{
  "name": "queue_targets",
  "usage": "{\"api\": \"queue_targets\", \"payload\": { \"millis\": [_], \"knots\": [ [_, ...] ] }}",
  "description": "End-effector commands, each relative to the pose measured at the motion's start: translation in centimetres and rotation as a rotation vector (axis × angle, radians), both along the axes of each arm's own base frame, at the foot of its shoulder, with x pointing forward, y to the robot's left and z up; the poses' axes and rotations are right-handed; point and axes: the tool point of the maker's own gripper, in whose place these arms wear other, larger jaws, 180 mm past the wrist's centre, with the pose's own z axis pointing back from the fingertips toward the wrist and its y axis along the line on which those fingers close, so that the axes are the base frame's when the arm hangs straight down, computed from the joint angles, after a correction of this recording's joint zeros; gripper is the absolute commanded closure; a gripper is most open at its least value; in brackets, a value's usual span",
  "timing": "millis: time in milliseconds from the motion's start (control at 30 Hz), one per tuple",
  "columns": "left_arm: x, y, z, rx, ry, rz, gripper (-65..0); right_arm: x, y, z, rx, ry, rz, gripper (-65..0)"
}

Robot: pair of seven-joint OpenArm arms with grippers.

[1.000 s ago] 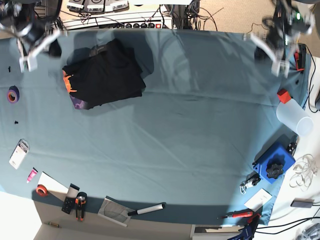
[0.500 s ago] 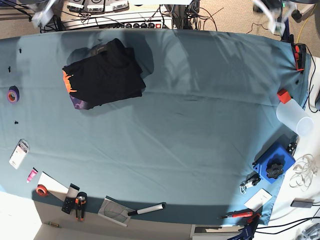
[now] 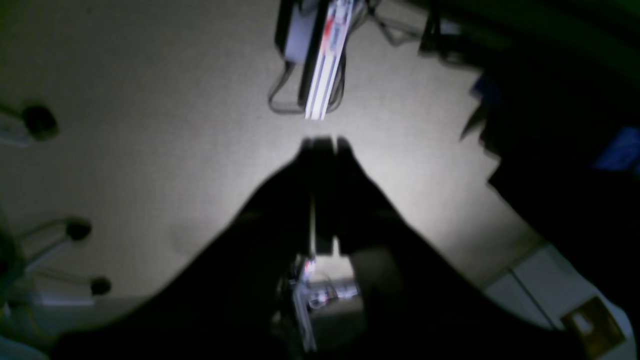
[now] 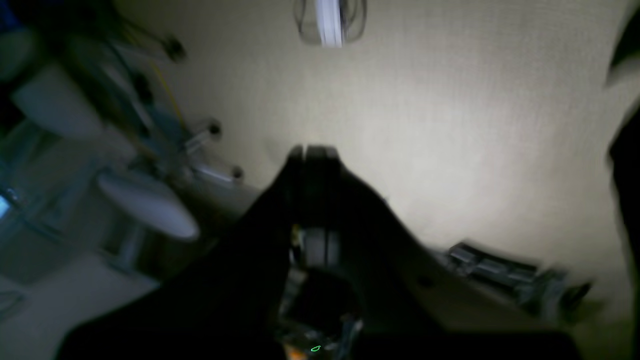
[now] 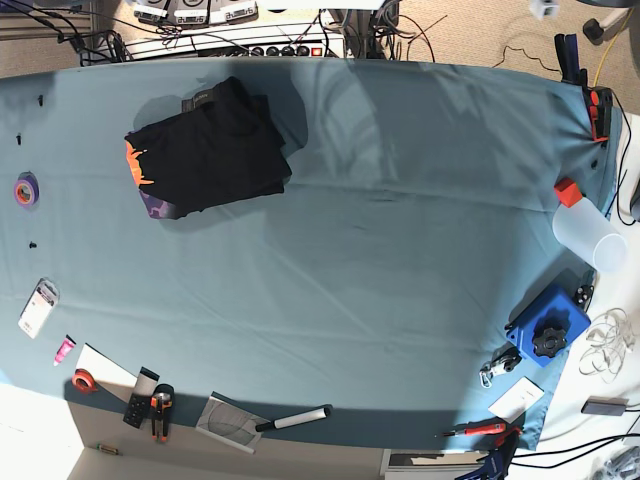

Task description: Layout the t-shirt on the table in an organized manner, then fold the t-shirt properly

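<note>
Both grippers, left [image 3: 324, 142] and right [image 4: 311, 150], are seen pressed together and empty, off the table [image 5: 400, 250]. The t-shirt [image 5: 208, 150] is seen folded compactly; folding is judged essentially finished.

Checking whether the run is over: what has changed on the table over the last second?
Both arms moved away from the far corners and left the base view; nothing was taken or released. Left gripper and right gripper have shut, empty jaws. The folded t-shirt and table clutter stayed put.
</note>
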Motion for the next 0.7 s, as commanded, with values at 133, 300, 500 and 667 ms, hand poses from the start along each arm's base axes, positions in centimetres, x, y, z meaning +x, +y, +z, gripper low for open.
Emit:
{"api": "queue_targets", "payload": {
  "millis": [133, 300, 500, 667],
  "knots": [
    [-1.7, 0.8, -3.9, 0.020, 0.066, 0.051, 0.0, -0.7, 0.2, -4.3, 0.017, 0.117, 0.049, 0.0],
    [-1.7, -0.6, -7.6, 0.028, 0.056, 0.050, 0.0, 1.2, 0.7, -8.3, -0.019, 0.096, 0.180, 0.0],
    [-1.4, -3.0, -12.2, 0.137, 0.023, -0.089, 0.0, 5.9, 1.1, -11.9, -0.103, -0.085, 0.449, 0.0],
    [-0.3, -7.2, -14.4, 0.123, -0.006, -0.137, 0.0, 9.2, 0.4, -14.1, -0.228, -0.236, 0.694, 0.0]
  ]
}}
